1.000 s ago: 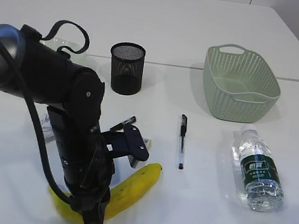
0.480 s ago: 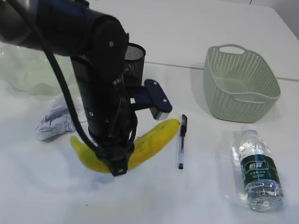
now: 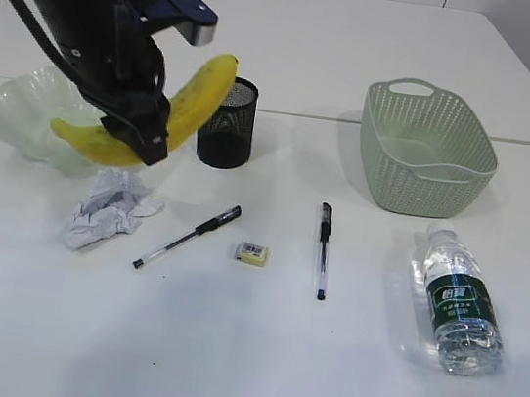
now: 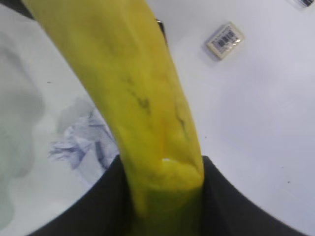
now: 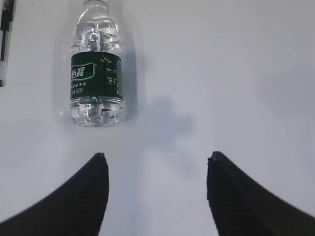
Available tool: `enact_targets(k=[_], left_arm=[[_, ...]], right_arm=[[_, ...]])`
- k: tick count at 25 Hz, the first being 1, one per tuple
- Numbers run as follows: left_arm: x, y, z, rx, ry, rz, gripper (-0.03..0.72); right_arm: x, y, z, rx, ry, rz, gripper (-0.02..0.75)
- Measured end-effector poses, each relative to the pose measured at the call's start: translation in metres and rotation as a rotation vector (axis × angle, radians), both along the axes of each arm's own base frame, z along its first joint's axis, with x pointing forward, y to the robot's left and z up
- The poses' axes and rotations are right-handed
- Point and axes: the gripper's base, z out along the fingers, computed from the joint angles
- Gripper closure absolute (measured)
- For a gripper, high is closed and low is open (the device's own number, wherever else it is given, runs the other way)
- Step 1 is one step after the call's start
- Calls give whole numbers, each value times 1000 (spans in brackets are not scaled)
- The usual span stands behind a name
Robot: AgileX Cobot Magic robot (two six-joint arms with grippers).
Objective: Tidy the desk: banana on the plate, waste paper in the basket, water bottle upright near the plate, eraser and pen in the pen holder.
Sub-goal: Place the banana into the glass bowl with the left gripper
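Left gripper [image 3: 140,137] raised at far left, clamped on banana [image 3: 173,112]; right gripper [image 5: 156,189] spread wide, pointing down at worktop [image 5: 221,73].

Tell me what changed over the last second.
The left gripper, shut on the banana, lifted it off the table and carried it back and left, over toward the plate. That uncovered a second pen and the eraser. The basket, bottle and other pen stayed put.
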Motion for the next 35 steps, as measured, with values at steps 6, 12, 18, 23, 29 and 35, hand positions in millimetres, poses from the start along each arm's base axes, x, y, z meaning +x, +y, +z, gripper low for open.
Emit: enact_targets(k=[6,12,18,23,29,35], left_arm=[[17,40,31,-69,-158,117,447],[33,71,45,-111,-291,211,447],[47,101,51,-146,-383,307,447],[58,124,52,-176,-436,383,448],[75,137,13,-152,-351,431,448],[87,139,-25,-132,-263,446,449]], right_arm=[[0,0,0,0,-5,0,273],[0,0,0,0,-6,0,273],[1,0,0,-2,-7,0,273],[1,-2,0,-32,-7,2,273],[1,-3,1,-41,-9,3,273],[1,-3,1,-42,-18,4,273]])
